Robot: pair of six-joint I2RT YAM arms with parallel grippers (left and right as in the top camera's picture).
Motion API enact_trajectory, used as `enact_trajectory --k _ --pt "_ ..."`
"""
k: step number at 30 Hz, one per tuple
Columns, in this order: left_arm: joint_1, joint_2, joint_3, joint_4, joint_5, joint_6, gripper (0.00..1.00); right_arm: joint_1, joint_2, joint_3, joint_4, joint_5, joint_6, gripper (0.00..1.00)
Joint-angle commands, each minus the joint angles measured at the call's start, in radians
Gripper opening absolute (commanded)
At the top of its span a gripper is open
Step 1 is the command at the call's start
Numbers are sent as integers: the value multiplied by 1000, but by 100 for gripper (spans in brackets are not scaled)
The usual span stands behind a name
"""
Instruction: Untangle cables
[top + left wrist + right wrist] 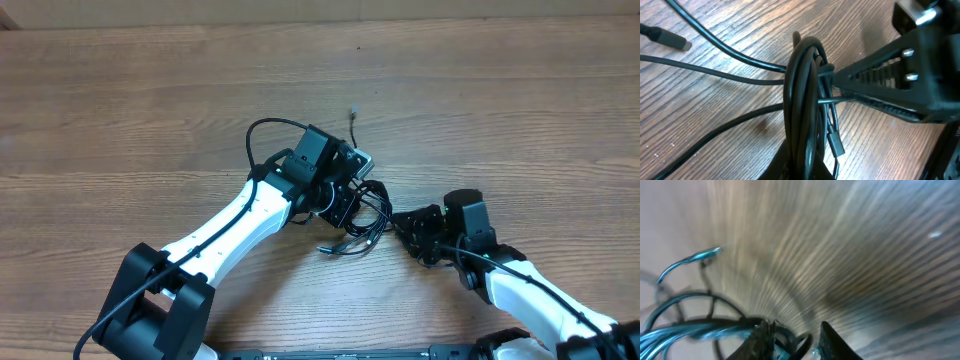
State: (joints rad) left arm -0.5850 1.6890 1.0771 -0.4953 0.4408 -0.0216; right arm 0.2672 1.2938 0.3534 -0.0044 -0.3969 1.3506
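Observation:
The cables (362, 228) form a black tangle at the table's middle, with a thin end (353, 120) lying apart behind. My left gripper (350, 205) is shut on the cables; in the left wrist view the bundle (802, 100) rises straight out of the jaws (802, 172), a small plug (836, 145) hanging beside it. My right gripper (402, 224) reaches in from the right, and its fingers (875, 82) touch the bundle. In the blurred right wrist view its jaws (797, 342) stand apart with a cable loop (800, 345) between them.
Loose strands (715, 80) trail left across the wooden table (480, 110), and another plug (670, 37) lies at the far left in the left wrist view. Both arm bases sit along the front edge.

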Motion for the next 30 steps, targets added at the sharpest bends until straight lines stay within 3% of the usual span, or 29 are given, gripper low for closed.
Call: enact_trajectory --k 1,4,5,7,17,23,30 --pt "3 0 -9 13 -6 21 5 -14 -64 7 3 -72 -20 36" --pt "3 1 -9 17 -6 13 4 -15 -118 7 3 -73 -13 51" --pt "3 2 -9 19 -7 1 4 -15 -132 7 3 -72 -7 61" --pt "3 2 -9 22 -6 -32 4 -15 -154 7 3 -72 50 66" --pt "2 2 -9 44 6 -144 5 79 -99 7 43 21 575 63" --pt "2 2 -9 43 105 -143 4 105 -36 7 187 89 690 58" --pt "2 2 -9 24 149 -144 5 105 3 7 205 196 771 52"
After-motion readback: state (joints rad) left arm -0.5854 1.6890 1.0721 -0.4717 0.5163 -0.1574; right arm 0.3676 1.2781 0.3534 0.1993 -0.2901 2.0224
